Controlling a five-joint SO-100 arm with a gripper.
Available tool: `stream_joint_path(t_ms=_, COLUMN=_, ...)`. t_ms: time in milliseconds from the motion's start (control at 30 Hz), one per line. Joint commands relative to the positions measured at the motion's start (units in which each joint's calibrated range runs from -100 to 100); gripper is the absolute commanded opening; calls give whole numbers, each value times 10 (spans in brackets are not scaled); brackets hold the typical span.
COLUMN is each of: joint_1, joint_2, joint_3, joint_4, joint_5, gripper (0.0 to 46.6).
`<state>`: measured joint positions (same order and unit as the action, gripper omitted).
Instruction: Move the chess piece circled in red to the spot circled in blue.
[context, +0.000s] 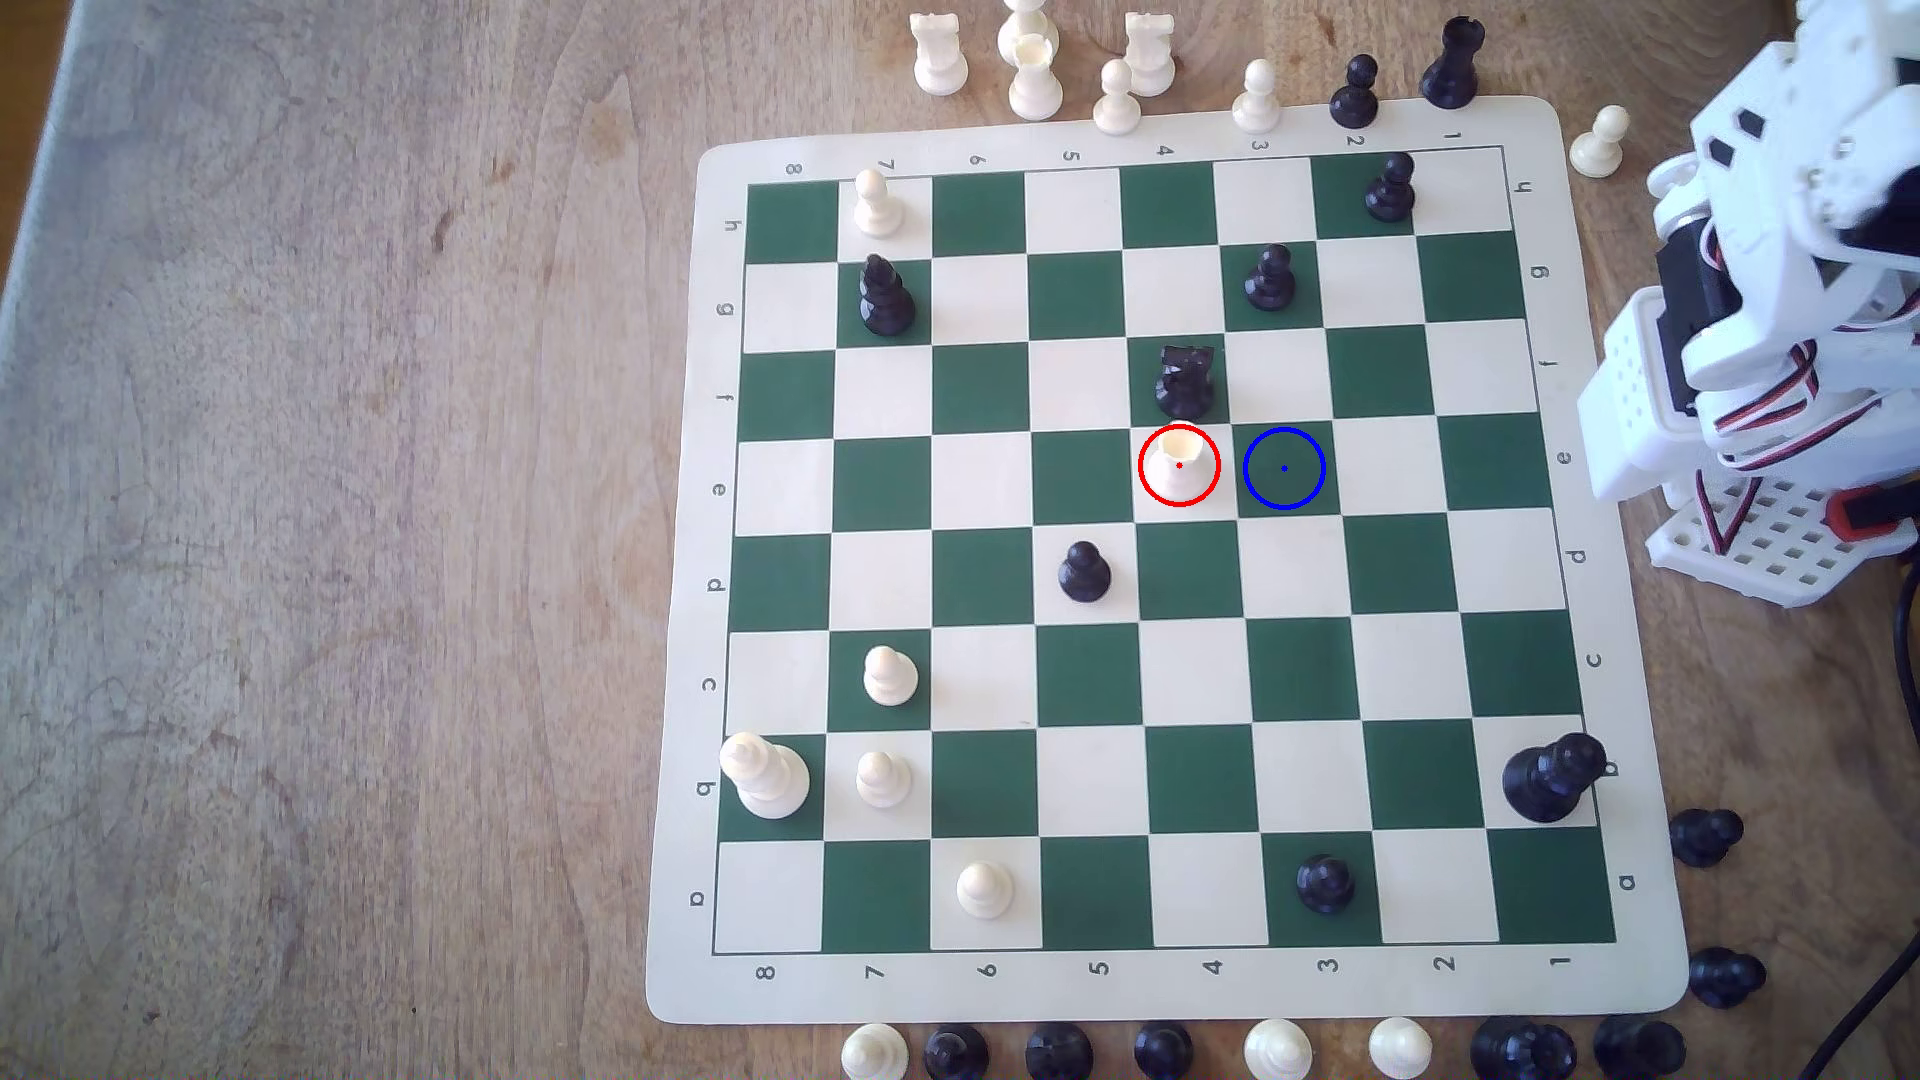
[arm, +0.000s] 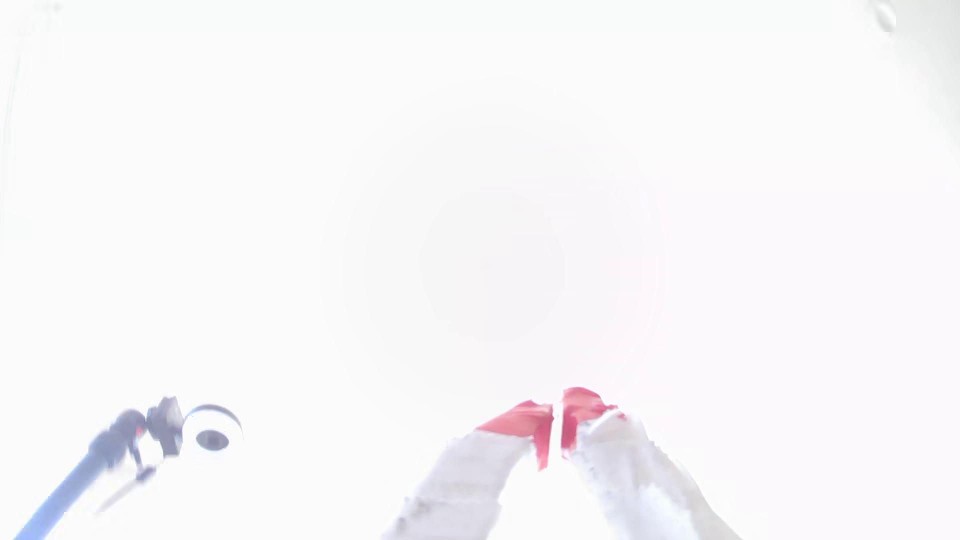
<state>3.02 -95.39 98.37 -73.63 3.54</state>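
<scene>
My pincer (arm: 556, 415) points into a washed-out white glare, its two red-taped fingertips (arm: 524, 420) drawn together with only a thin sliver of light between them, nothing gripped. Beside it in the wrist view a camera on a blue pole (arm: 208, 431) looks back at me.

In the exterior view, my arm (context: 1766, 291) is folded up off the chessboard's (context: 1621, 582) edge, on the exterior view's right, well apart from the cream-white rook (context: 1179, 465). That rook stands upright on a cream square inside the red ring, long axis vertical, hollow notched crown facing up at the camera. Touching squares with it, on the exterior view's right, is the dark green square with the blue ring (context: 1284, 468), bare. The black knight (context: 1184, 379) sits on the next square from the rook, toward the board's far side, nearly brushing its crown. A black pawn (context: 1084, 571) stands diagonally off the rook on the near side.
</scene>
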Motion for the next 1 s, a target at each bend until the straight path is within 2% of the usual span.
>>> stream_joint_path(t_ms=0, joint_1=32, joint_2=-4, joint_3=-21, joint_4=210, joint_5=-3, gripper=2)
stream_joint_path(t_ms=133, joint_1=31, joint_2=-3, joint_3=-83, joint_4=449, joint_5=-3, gripper=2)
stream_joint_path(t_ms=267, joint_1=32, joint_2=-2, joint_3=-122, joint_4=509, joint_5=-3, gripper=2)
stream_joint_path(t_ms=300, joint_1=19, joint_2=-2, joint_3=-158, joint_4=658, joint_5=-6, gripper=4)
stream_joint_path(t_ms=467, joint_1=30, joint_2=-2, joint_3=-181, joint_4=714, joint_5=-9, gripper=8)
stream_joint_path(t_ms=500, joint_1=30, joint_2=-2, joint_3=-194, joint_4=745, joint_5=-13, gripper=8)
stream_joint_path(t_ms=567, joint_1=29, joint_2=-2, joint_3=-235, joint_4=876, joint_5=-39, gripper=5)
stream_joint_path(t_ms=867, joint_1=32, joint_2=14, joint_3=-302, joint_4=1111, joint_5=-41, gripper=3)
stream_joint_path(t_ms=933, joint_1=36, joint_2=32, joint_3=-319, joint_4=1142, joint_5=-65, gripper=6)
stream_joint_path(t_ms=967, joint_1=37, joint_2=49, joint_3=-335, joint_4=1165, joint_5=-68, gripper=5)
